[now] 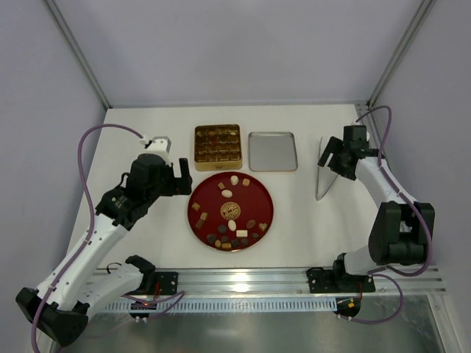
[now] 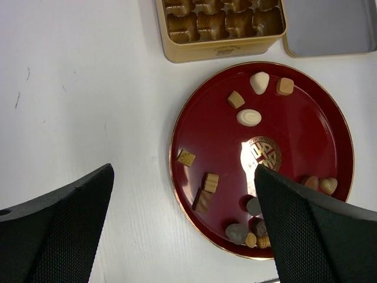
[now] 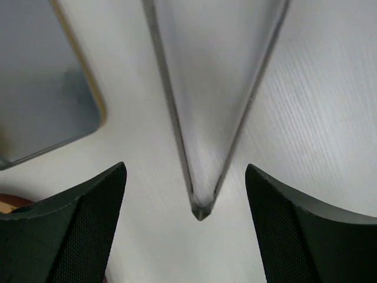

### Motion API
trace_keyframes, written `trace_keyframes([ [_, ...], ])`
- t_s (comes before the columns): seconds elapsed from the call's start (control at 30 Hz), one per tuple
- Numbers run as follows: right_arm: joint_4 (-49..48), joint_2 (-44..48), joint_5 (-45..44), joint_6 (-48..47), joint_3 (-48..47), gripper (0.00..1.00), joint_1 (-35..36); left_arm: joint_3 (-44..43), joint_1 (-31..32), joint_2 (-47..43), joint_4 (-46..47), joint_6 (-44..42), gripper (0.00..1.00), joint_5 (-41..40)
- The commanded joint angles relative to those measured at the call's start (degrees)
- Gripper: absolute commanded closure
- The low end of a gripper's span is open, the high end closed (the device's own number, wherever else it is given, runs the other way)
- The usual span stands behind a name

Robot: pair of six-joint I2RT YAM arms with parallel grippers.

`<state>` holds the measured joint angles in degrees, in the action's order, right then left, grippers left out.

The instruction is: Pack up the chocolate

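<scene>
While chocolate (image 2: 248, 117) lies on plate (image 2: 309, 127), left fingers (image 2: 56, 230), right fingers (image 3: 306, 230) spread wide, empty.

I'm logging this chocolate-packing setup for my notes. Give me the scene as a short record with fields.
chocolates: loose pieces on the red plate
red plate: just in front of the gold box
gold box: open, gridded; fill unclear
lid: grey, lying right of the gold box
triangular piece: far right, under the right gripper
left gripper: open, just off the plate's upper-left edge
right gripper: open, holding nothing
</scene>
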<state>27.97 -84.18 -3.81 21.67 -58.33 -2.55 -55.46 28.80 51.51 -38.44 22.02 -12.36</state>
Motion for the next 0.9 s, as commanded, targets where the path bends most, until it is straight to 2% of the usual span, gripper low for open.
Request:
trace_keyframes([
  [0.0, 0.9, -0.3, 0.6, -0.3, -8.2, 0.19, 4.7, -0.3, -0.1, 0.3, 1.7, 0.0, 0.0, 0.2],
  [0.13, 3.6, -12.0, -0.4, -2.5, -20.4, 0.29, 10.1, -0.5, -0.1, 0.9, 2.1, 0.8, 0.0, 0.9],
  [0.23, 5.2, -19.5, 1.9, -3.5, -29.4, 0.4, 10.5, -1.8, -0.1, 1.7, 1.8, 1.5, 0.0, 1.6],
  [0.4, 6.4, -31.2, 3.1, -5.1, -38.3, 0.47, 10.5, -7.1, -0.1, 5.3, 1.1, 2.2, 0.0, 7.0],
  [0.67, 6.8, -38.3, 5.3, -5.8, -40.9, 0.54, 10.4, -16.8, -0.1, 17.6, 2.8, 3.7, 0.0, 16.7],
  [0.87, 5.6, -40.0, 5.4, -5.4, -40.6, 0.57, 10.3, -20.8, -0.1, 27.5, 10.7, 7.0, 0.0, 27.2],
])
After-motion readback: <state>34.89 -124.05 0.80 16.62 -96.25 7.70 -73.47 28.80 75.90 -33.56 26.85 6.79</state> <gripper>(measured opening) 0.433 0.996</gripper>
